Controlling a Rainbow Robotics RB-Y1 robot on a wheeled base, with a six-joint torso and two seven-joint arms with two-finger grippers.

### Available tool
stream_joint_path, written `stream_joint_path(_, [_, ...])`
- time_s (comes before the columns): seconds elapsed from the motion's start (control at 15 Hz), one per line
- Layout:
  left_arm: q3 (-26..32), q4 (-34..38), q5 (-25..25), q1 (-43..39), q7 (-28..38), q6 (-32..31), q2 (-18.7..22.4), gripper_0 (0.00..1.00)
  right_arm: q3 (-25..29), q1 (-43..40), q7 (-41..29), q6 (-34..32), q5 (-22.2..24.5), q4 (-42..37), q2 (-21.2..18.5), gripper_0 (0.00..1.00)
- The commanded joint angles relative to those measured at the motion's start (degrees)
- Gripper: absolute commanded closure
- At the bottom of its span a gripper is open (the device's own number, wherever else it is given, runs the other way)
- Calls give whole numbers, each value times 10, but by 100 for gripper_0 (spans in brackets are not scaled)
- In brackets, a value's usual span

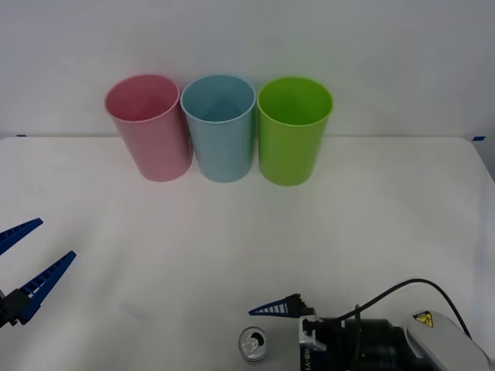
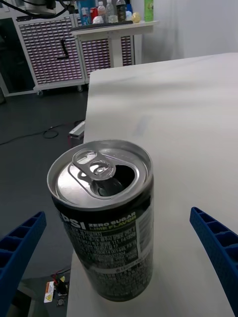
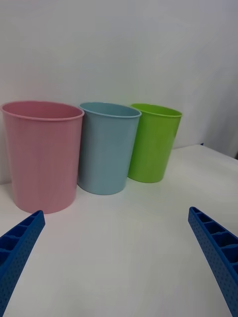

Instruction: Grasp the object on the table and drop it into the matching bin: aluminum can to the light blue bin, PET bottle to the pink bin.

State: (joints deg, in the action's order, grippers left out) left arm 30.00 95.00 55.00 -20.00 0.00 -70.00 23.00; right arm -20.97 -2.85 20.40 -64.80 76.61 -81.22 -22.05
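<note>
Aluminum can (image 1: 253, 343) stands upright on the white bench (image 1: 232, 232), close to the near edge, a little right of centre in the front view. Silver top faces up, pull tab raised over an opened mouth; dark printed side with small white text visible in the right wrist view (image 2: 104, 218).

Right gripper (image 1: 267, 332) sits low at the near edge, just beside the can on its right, reaching in from the right. Fingers spread wide: in the right wrist view the can stands between the two blue ribbed fingers (image 2: 218, 247), touching neither. One finger tip shows in the front view just behind the can, with the arm's black wrist housing and cable behind it.

Left gripper (image 1: 23, 263) hangs over the bench's left side, well apart from the can. Fingers apart, nothing between them. Its wrist view looks straight across the bench at the three cups, blue fingers (image 3: 215, 252) at either corner.

Three tall tapered cups stand upright in a row at the far side of the bench, against a pale wall, mouths open:
- pink bin (image 1: 148, 127) on the left
- light blue bin (image 1: 220, 127) in the middle, touching or nearly touching the pink one
- lime green cup (image 1: 293, 129) on the right, just beside the blue

All three are far from the can, with bare bench between.
</note>
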Motion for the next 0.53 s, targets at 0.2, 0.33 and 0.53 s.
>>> stream_joint_path(0.2, [0,0,0,0,0,0,0,0,-9,1,4,17,0,-1,10,0])
stream_joint_path(0.33, [0,0,0,0,0,0,0,0,-11,0,5,19,0,-1,10,0])
stream_joint_path(0.53, [0,0,0,0,0,0,0,0,-11,0,11,19,0,-1,10,63])
